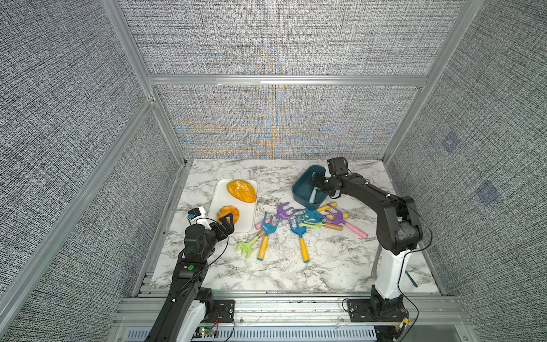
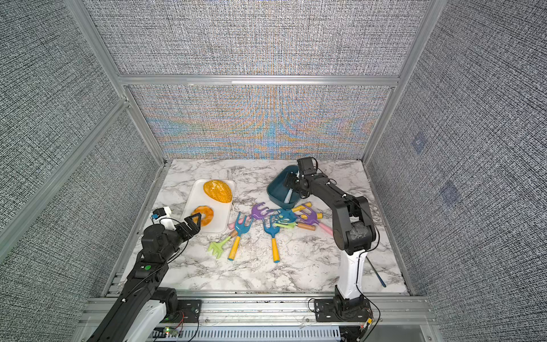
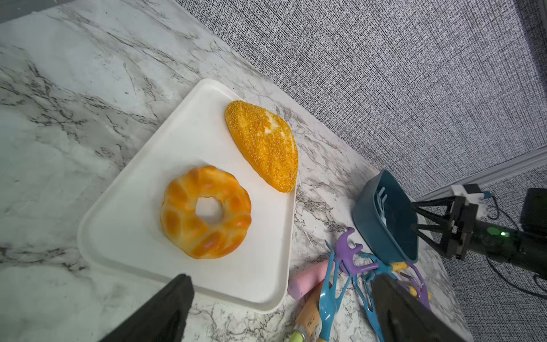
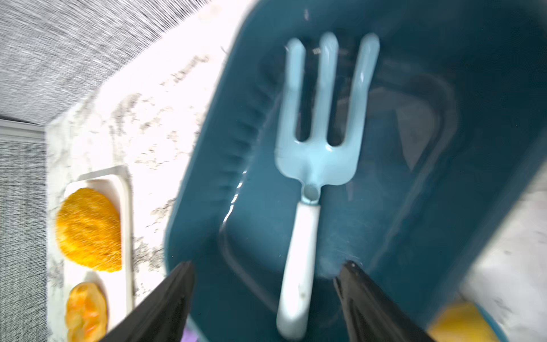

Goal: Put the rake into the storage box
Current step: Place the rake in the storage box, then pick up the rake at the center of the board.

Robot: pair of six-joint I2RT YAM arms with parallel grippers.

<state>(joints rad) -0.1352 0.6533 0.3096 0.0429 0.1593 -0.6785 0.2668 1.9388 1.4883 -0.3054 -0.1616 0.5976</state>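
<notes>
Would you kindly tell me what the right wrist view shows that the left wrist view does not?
Only the right wrist view: the pale blue rake whole, white handle included, lying loose on the storage box floor in front of the open right hand. Only the left wrist view: the pink handle and that hand seen from outside. Both: the box, the rake's tines, the white tray, the sesame bread.

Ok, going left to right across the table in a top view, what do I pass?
White tray → yellow-handled blue rake nearer that tray → storage box, pale blue rake inside → pink rake handle.
</notes>
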